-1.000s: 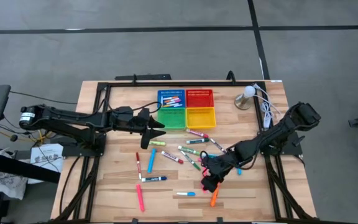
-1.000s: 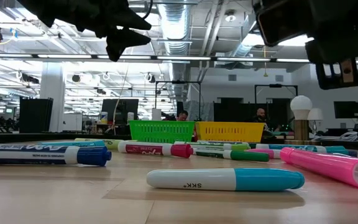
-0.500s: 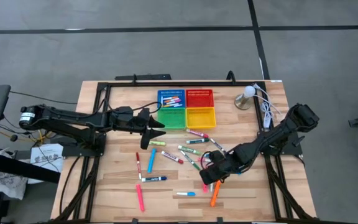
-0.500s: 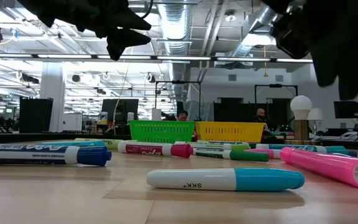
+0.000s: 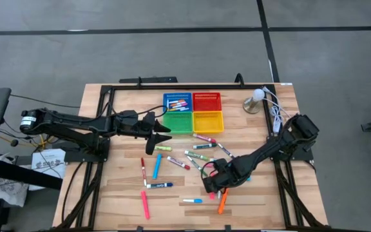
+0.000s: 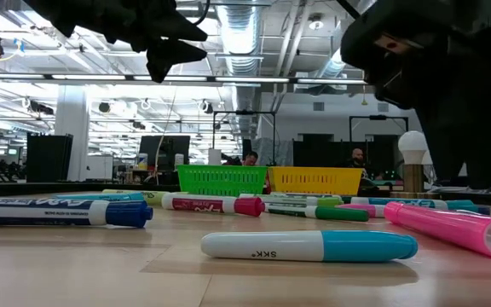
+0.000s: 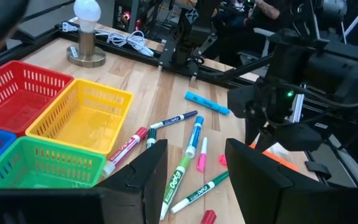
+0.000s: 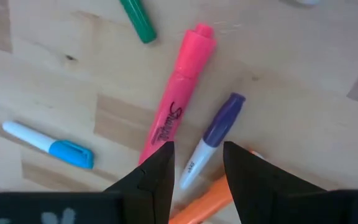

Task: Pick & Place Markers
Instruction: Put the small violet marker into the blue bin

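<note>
Several markers lie flat across the middle of the wooden table. My right gripper points down, open, over a pink highlighter, a white marker with a purple cap and an orange marker. It touches none of them. A white-and-blue marker lies nearby, closest to the low camera. My left gripper hovers open near the green basket, nothing between its fingers.
Four mesh baskets stand together at the far middle: blue with markers inside, red, green, and yellow. A bulb lamp and a white cable sit at the far right. A black frame edges the table.
My right gripper has tipped from a slant to pointing nearly straight down, rolling as it went. It has sunk a little and shifted slightly toward the table's far side, over the pink highlighter. No marker has moved.
</note>
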Controlling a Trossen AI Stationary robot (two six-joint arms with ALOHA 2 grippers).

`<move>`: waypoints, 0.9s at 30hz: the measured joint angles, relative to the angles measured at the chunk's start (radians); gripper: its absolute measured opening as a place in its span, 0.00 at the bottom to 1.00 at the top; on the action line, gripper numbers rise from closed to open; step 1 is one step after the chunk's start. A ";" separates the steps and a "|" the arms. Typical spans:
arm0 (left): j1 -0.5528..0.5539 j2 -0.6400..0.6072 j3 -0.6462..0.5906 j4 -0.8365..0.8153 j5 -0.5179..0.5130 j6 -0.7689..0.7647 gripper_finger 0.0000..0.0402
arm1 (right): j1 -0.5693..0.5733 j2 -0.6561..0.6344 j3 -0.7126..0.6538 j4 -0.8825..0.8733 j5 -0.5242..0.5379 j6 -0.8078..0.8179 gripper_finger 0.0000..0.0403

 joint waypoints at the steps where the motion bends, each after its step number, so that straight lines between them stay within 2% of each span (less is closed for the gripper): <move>1: 0.000 0.000 0.000 0.000 0.000 0.000 0.40 | 0.000 0.000 0.000 -0.005 0.009 0.005 0.32; 21: 0.000 0.000 0.000 0.006 0.000 0.000 0.40 | 0.000 0.000 -0.001 -0.057 0.023 -0.001 0.32; 27: 0.000 0.000 0.000 0.007 0.000 0.000 0.40 | -0.001 0.057 -0.001 -0.037 -0.001 0.013 0.32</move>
